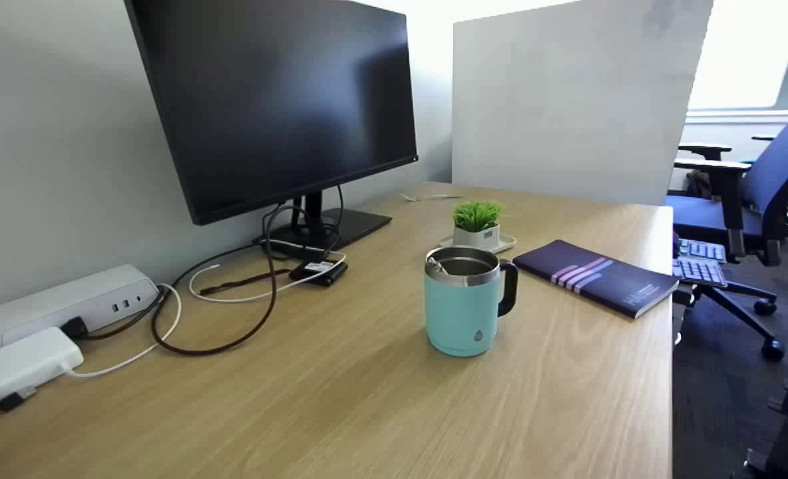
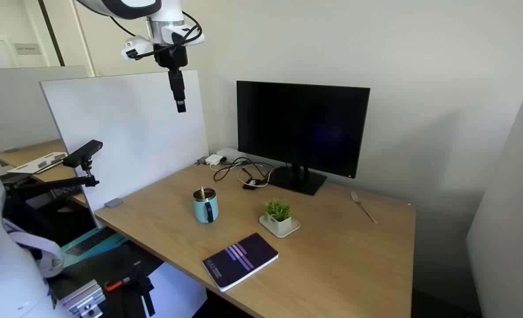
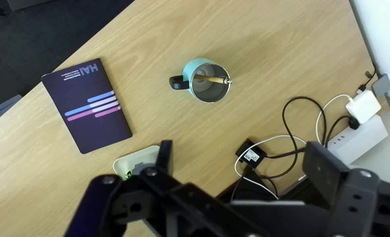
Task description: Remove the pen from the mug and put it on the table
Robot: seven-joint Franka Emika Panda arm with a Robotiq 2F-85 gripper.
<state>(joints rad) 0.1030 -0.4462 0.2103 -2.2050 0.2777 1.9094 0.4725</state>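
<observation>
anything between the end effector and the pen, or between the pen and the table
Nothing visible stands between the end effector and the pen. Between the pen and the table stands the mug, which surrounds the pen's lower part, so the pen probably needs lifting out first.

Pen (image 3: 212,79) rests in mug (image 1: 460,316) on table (image 1: 367,406); in an exterior view, notebook (image 1: 597,276) lies right of mug, plant (image 1: 477,218) behind.

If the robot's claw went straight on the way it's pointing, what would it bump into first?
Probably the mug holding the pen: in an exterior view the gripper points down, roughly in line with it. Depth is unclear, though, so it might just miss and meet the table.
</observation>
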